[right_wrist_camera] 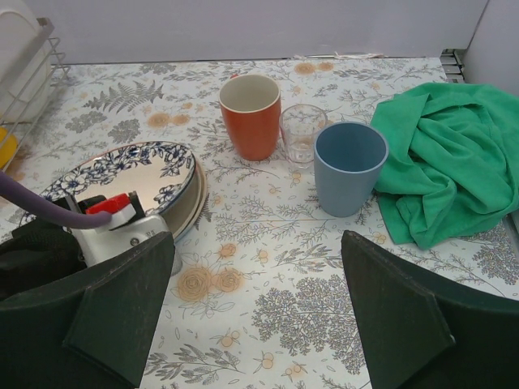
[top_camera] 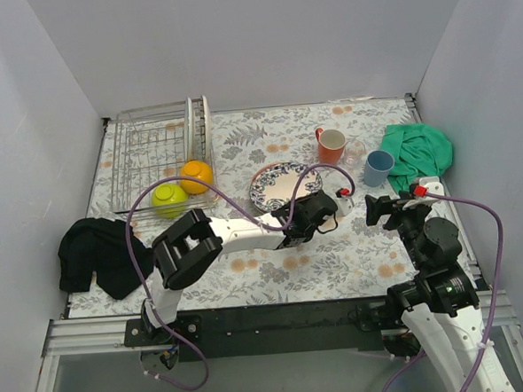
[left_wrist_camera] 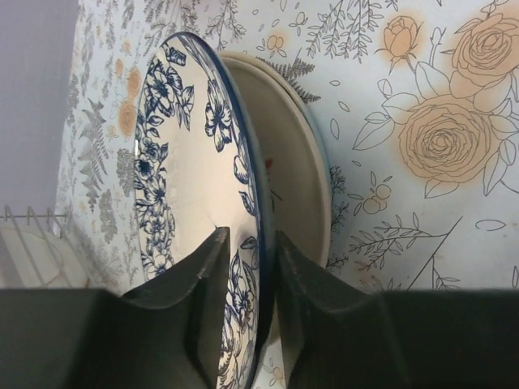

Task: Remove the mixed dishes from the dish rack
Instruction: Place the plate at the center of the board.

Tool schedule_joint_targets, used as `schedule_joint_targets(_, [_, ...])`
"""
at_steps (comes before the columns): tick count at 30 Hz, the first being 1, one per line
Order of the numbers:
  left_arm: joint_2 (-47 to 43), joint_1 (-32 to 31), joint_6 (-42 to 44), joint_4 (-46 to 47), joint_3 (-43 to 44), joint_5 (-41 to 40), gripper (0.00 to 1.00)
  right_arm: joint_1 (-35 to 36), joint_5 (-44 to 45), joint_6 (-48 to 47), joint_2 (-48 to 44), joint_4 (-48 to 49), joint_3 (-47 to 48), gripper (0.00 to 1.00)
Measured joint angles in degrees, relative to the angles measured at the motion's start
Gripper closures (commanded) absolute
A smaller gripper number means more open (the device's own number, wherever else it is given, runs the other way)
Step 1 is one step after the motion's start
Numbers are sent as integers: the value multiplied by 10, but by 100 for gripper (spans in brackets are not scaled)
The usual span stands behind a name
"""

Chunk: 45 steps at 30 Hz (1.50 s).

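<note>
1. Rack (top_camera: 139,155) stands at the far left of the table (top_camera: 275,266). It holds 2 bowls, 1 orange (top_camera: 196,174) and 1 green (top_camera: 168,199), plus upright plates (top_camera: 201,129) along its right side; how many plates cannot be told.
2. At least 3 plates are out on the table right of the rack. The floral plate (top_camera: 278,182) lies tilted over the stack of pale plates (left_wrist_camera: 302,170): their far edges meet and their near edges are apart.
3. 1 mug (top_camera: 331,145), 1 glass (top_camera: 356,151) and 1 cup (top_camera: 379,167) stand upright in a close row right of the plates.
4. 2 cloths lie on the table: the green cloth (top_camera: 420,151) beside the cup and the black cloth (top_camera: 94,252) at the near left.
5. The left arm reaches from its base across to the right, elbow raised. The left gripper (left_wrist_camera: 250,235) sits at the floral plate's near edge, 1 finger on each side of the rim. The gap is narrow; whether the fingers press on the plate cannot be told.
6. The right arm is folded upright. The right gripper (right_wrist_camera: 255,239) hovers over the table on the near side of the cup, fingers spread wide with nothing between them.
</note>
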Motion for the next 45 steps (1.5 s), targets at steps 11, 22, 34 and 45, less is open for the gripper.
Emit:
schedule_joint_targets(11, [26, 13, -27, 0, 3, -4, 24, 0, 0, 0, 0, 0, 0, 8])
schedule_joint_targets(22, [6, 37, -101, -34, 18, 49, 2, 0, 0, 0, 0, 0, 0, 8])
schedule_joint_targets(34, [-33, 48, -218, -111, 29, 230, 2, 0, 0, 0, 1, 0, 0, 8])
schedule_joint_targets(45, [-196, 264, -352, -120, 51, 309, 2, 0, 0, 0, 1, 0, 0, 8])
